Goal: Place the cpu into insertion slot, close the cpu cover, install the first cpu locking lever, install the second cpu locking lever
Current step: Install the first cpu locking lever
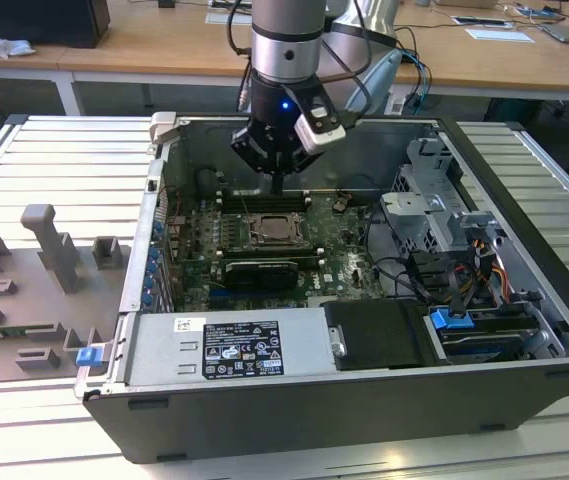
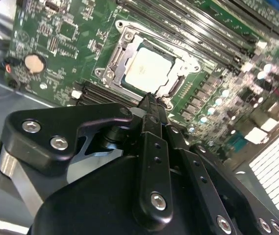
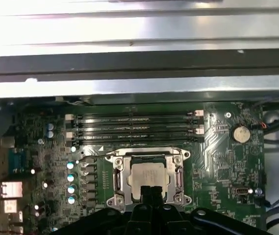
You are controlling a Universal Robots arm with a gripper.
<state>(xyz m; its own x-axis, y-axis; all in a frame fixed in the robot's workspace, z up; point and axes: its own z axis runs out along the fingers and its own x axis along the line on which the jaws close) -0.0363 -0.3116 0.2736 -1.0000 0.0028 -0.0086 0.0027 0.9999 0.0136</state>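
My gripper (image 3: 150,189) is clenched on nothing, its tip poised some way above the cpu cover (image 3: 178,177). The cover lies flat around the cpu (image 3: 146,177), which is seated in the insertion slot (image 3: 138,159) on the green motherboard (image 3: 222,166). I judge the 2 locking levers are the work in hand, though I cannot tell whether either is latched. I should keep my fingers together as 1 narrow pusher, press squarely, and stay off the cpu's face and the memory slots (image 3: 134,127) beside it.
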